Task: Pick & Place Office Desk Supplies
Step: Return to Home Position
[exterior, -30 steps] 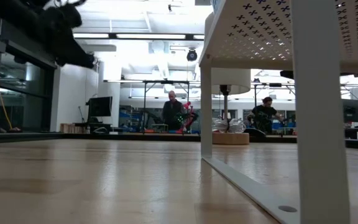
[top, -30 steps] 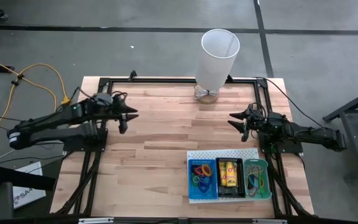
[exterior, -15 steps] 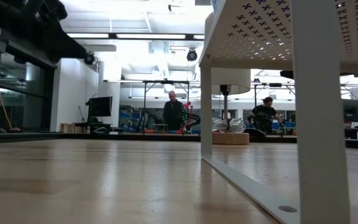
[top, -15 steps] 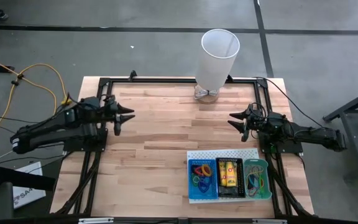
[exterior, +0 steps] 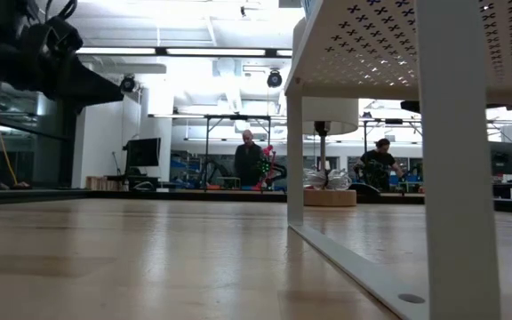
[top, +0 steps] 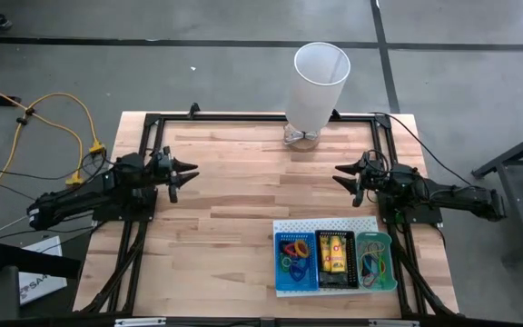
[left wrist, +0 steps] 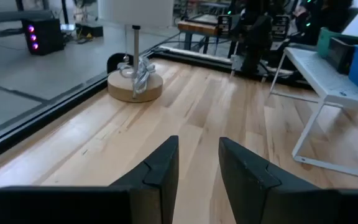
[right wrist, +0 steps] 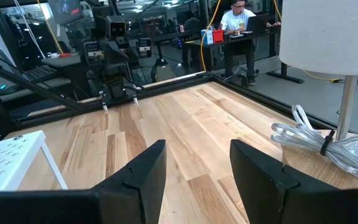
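Observation:
The supplies lie in three small bins on the white perforated board (top: 284, 227) near the table's near right corner. A blue bin (top: 295, 258) holds red, orange and yellow band loops, a black bin (top: 336, 254) holds yellow-and-red packs, and a teal bin (top: 375, 260) holds more loops. My left gripper (top: 186, 177) hovers open over the table's left side, also in the left wrist view (left wrist: 199, 163) and low view (exterior: 105, 89). My right gripper (top: 339, 174) hovers open over the right side, far of the board, its fingers apart (right wrist: 197, 165).
A tall white tapered shade (top: 320, 84) stands on a round wooden base (left wrist: 135, 86) with a coiled cable at the far edge's middle. The board stands on white legs (exterior: 295, 160). Bare wood (top: 252, 191) lies between the grippers. People show in the room beyond.
My left arm has turned its gripper, which has stayed nearly in place; in the low view it is still in the picture's upper left. The right arm and the supplies have stayed put.

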`<state>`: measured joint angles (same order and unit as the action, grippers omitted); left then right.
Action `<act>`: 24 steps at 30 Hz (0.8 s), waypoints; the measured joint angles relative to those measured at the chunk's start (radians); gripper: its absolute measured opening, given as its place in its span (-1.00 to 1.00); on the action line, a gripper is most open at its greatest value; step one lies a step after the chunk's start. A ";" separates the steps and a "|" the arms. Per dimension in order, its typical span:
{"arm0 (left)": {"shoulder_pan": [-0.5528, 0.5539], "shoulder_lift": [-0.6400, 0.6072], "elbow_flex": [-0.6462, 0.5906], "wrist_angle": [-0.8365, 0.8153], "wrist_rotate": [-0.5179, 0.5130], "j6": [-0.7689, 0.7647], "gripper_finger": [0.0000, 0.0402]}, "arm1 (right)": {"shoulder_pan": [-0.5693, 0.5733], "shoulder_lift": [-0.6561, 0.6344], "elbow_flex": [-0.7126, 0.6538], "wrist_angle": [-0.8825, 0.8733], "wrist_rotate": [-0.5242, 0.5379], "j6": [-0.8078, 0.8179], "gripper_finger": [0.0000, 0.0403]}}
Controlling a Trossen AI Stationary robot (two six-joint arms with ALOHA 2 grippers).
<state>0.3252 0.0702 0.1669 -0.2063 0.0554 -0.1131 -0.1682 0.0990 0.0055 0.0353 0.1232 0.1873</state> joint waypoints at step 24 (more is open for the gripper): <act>-0.088 -0.055 -0.141 0.188 -0.030 0.018 -0.46 | 0.000 0.000 0.000 0.000 0.000 0.000 -0.18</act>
<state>0.2373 0.0151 0.0256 -0.0183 0.0250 -0.0956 -0.1684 0.0994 0.0055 0.0353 0.1230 0.1872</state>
